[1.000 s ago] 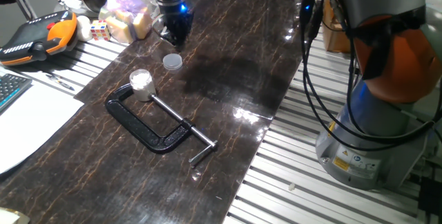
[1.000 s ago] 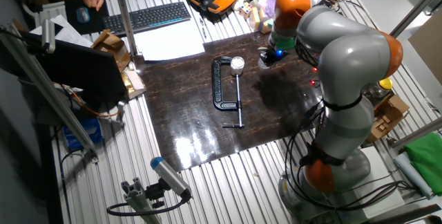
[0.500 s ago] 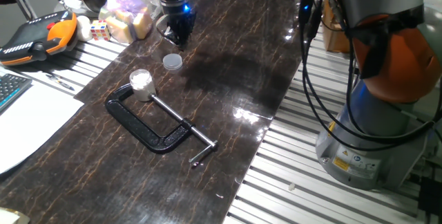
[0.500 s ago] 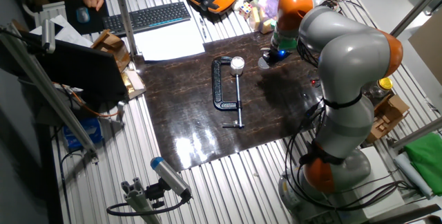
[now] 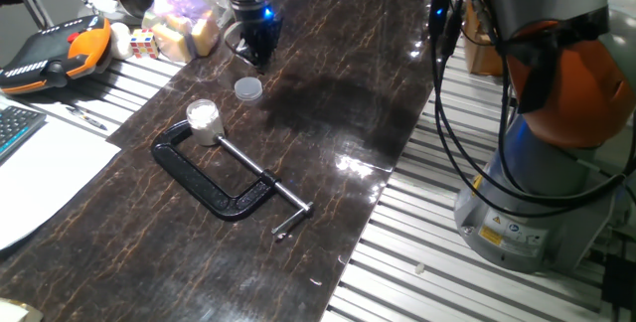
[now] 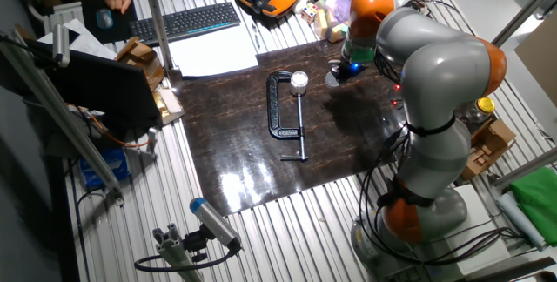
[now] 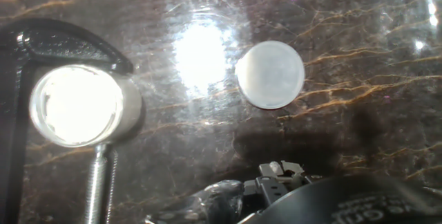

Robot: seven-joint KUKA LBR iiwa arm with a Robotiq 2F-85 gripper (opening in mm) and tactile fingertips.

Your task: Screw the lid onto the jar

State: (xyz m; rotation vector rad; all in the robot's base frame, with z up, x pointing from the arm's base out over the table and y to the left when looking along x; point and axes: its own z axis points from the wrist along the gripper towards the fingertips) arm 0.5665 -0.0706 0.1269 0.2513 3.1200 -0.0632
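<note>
Gripper (image 5: 257, 52) above the mat, holding nothing; finger spacing unclear.
Lid (image 7: 270, 74) flat just ahead of it; jar (image 7: 77, 106) further off, against the C-clamp (image 5: 214, 177).

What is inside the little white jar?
The jar looks whitish and glaring inside; whether anything fills it is unclear. No cap on top: the lid lies apart on the table.

Matt translucent plastic lid (image 7: 270, 74), glossy dark marbled tabletop (image 7: 359, 58), black metal C-clamp (image 5: 214, 185)
</note>
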